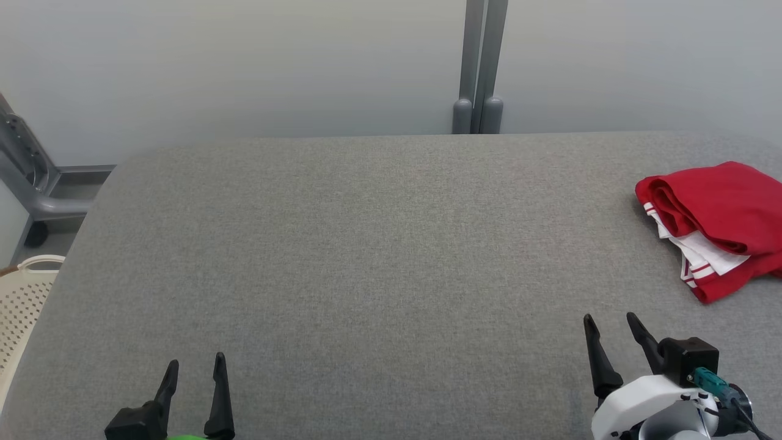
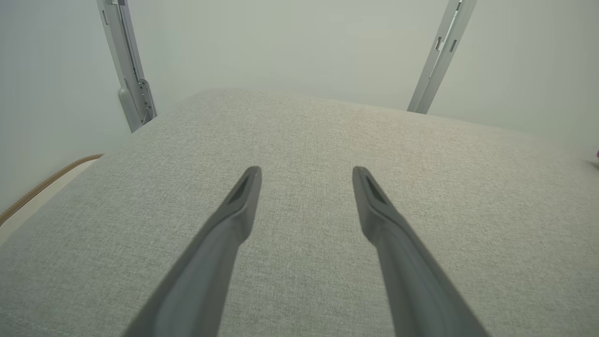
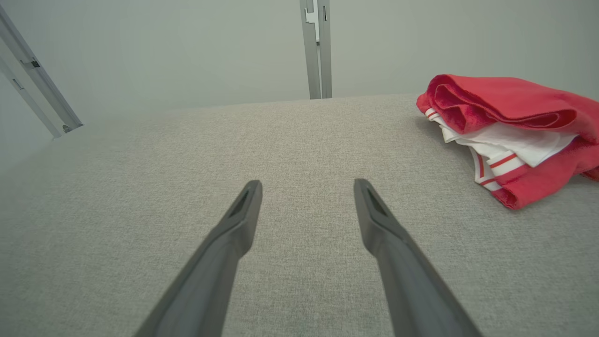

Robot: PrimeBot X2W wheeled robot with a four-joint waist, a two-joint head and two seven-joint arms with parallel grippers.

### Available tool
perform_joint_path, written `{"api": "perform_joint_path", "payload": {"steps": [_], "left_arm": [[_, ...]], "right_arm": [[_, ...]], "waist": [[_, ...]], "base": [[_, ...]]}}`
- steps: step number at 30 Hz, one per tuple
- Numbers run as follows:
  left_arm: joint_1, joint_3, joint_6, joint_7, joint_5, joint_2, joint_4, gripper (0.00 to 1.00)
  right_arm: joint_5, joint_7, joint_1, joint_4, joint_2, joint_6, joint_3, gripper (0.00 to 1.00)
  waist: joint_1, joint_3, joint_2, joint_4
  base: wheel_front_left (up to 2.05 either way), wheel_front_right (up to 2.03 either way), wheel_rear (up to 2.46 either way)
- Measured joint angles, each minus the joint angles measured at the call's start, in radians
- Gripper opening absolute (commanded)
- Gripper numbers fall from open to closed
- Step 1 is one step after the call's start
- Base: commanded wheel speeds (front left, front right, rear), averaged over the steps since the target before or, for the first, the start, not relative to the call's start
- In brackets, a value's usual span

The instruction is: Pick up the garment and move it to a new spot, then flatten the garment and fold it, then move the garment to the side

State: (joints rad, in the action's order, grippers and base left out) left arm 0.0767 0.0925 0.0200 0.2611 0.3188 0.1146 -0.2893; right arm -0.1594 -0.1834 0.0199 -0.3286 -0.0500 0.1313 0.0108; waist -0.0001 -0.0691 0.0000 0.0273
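Clothing is lying at three o'clock in the head view: a red garment point(image 1: 718, 226) with white, red-striped trim is resting in a loose, layered heap on the grey padded table point(image 1: 366, 244), close to its right edge. It is not being touched by either gripper.

The right gripper point(image 1: 609, 318) is being held at about five o'clock, its two fingers spread apart with nothing between them, near the garment but clear of it. In the right wrist view the heap is being seen at two o'clock from those fingers. The left gripper point(image 1: 197, 360) is being held at seven o'clock, likewise parted and empty, well apart from the garment.

The garment is being judged light, soft and limp. No shape is likely to be kept once it is being lifted: the layers are expected to sag, slide over one another and fall open. The thick rolled red fold along the edge at nine o'clock of the heap is being judged the surest place to pinch, since several layers are gathered there. The thin white layers peeking out at six o'clock are being judged a poorer hold, as one layer alone might be pulled free while the rest is being left trailing. Some drag from the cloth-covered table is also to be expected.
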Motion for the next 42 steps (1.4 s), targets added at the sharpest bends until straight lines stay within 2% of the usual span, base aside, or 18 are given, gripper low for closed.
{"api": "perform_joint_path", "payload": {"steps": [8, 33, 34, 39, 42], "left_arm": [[-0.002, -0.015, 0.011, 0.0, -0.008, -0.004, -0.019, 1.0], [-0.012, -0.037, 0.028, 0.0, -0.029, -0.02, -0.049, 1.0], [-0.011, -0.037, 0.028, 0.0, -0.031, -0.02, -0.052, 0.0], [0.011, -0.033, 0.028, -0.009, -0.026, -0.031, -0.094, 0.0], [0.01, -0.037, 0.029, -0.028, 0.02, -0.033, -0.099, 0.0]], "right_arm": [[0.039, 0.006, -0.005, 0.008, 0.0, 0.0, 0.019, 1.0], [0.022, 0.007, -0.005, 0.006, 0.0, 0.0, 0.014, 1.0], [0.022, 0.007, -0.005, 0.004, 0.0, 0.0, 0.014, 0.0], [0.019, 0.012, -0.029, -0.038, 0.007, 0.0, 0.015, 0.0], [-0.034, 0.03, -0.03, -0.042, 0.008, 0.0, 0.026, 0.0]], "waist": [[0.0, 0.003, 0.0, -0.006], [0.0, 0.006, 0.0, -0.007], [0.0001, 0.006, 0.0, -0.007], [0.0, 0.006, 0.0, -0.007], [0.0, 0.008, 0.0, -0.008]], "base": [[0.0, 0.0, 0.0], [0.0, 0.0, 0.0], [0.0, 0.0, 0.0], [0.0, 0.0, 0.0], [0.0, 0.0, 0.0]]}}
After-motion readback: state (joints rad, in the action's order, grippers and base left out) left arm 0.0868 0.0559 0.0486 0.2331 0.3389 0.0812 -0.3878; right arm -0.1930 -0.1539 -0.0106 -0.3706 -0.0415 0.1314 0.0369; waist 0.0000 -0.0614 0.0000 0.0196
